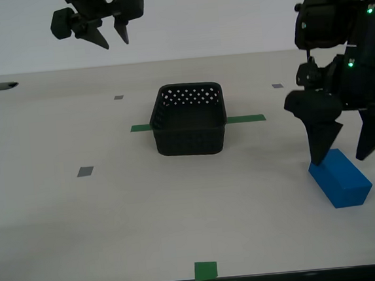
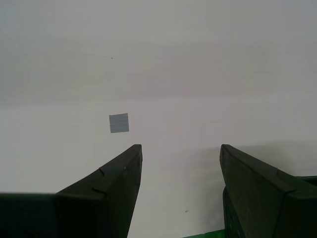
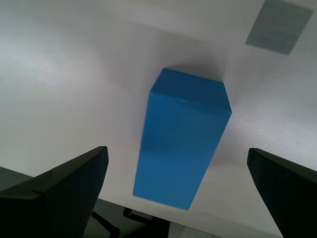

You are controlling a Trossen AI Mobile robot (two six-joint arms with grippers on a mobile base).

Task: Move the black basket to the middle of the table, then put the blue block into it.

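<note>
The black basket (image 1: 189, 124) stands upright on the table (image 1: 62, 210), over the green tape strip (image 1: 245, 118) near the table's middle, and it looks empty. The blue block (image 1: 340, 178) lies flat on the table at the exterior view's right. My first gripper (image 1: 340, 160) is open and hangs just above the block, one finger on each side of it. The first wrist view shows the block (image 3: 182, 136) between the spread fingers (image 3: 54, 193), not gripped. My second gripper (image 1: 116, 43) is open and empty, high above the table at the back left of the exterior view.
Small grey marks (image 1: 85, 171) lie on the table, one of them in the second wrist view (image 2: 119, 123). A green square (image 1: 205, 270) sits at the front edge. A dark round hole (image 1: 1, 86) is at the far back left.
</note>
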